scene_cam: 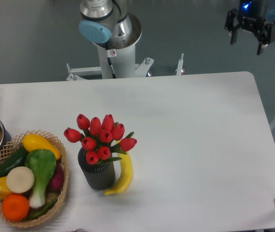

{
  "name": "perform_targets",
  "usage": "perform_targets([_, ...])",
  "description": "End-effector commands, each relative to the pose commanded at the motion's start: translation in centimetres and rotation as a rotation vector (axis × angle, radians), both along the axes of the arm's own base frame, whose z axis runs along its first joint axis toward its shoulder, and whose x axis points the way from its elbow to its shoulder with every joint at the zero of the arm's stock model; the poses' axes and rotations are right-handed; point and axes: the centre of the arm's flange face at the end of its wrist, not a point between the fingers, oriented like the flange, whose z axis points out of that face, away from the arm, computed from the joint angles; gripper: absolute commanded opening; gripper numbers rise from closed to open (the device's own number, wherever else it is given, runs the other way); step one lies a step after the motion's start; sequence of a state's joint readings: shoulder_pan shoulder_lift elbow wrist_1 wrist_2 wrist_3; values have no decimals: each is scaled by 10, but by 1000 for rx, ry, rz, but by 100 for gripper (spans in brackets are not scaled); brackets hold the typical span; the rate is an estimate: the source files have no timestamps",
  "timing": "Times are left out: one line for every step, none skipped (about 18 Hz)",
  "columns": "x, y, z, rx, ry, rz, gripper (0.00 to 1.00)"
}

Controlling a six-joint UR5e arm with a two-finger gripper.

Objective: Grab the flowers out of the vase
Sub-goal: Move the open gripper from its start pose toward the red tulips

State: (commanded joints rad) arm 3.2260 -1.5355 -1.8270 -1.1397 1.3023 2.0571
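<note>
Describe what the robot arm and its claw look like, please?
The arm is a silver-grey metal column with a light-blue round cap and a small warning sticker, standing on a white base. The gripper is black with two dark fingers, and a small blue light glows above it.

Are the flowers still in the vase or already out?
In. The flowers stand with their stems down in the mouth of the upright vase. The hand is open, empty, off beyond the table's far right corner.

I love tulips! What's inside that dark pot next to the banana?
Red flowers stand in the vase, their buds and green leaves spilling over its rim. The stems go down inside, but the blooms cover the opening, so the bottom, and whether there is water, cannot be seen.
</note>
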Motion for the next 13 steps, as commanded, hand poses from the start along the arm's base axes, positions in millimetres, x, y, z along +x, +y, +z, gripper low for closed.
perform_targets([0, 1, 0, 1, 2, -3, 100])
perform_targets([0, 1, 0, 0, 2, -3, 100])
perform_targets([0, 2, 0, 1, 0, -3, 100])
perform_targets([0, 2, 0, 3, 1, -5, 100])
perform_targets([1, 3, -1, 3, 1, -8, 100])
perform_targets([2, 5, -2, 7, -4, -11, 100])
perform_targets([5, 8, -5, 29, -9, -14, 100])
perform_targets([7, 11, -8, 69, -16, -11, 100])
perform_targets([8, 14, -11, 116, -21, 2, 100])
perform_targets([6, 16, -10, 155, -12, 26, 100])
perform_targets([5, 18, -9, 177, -5, 54, 100])
perform_targets([5, 19, -8, 188, -7, 90, 100])
perform_targets([3, 21, -10, 202, -20, 121, 100])
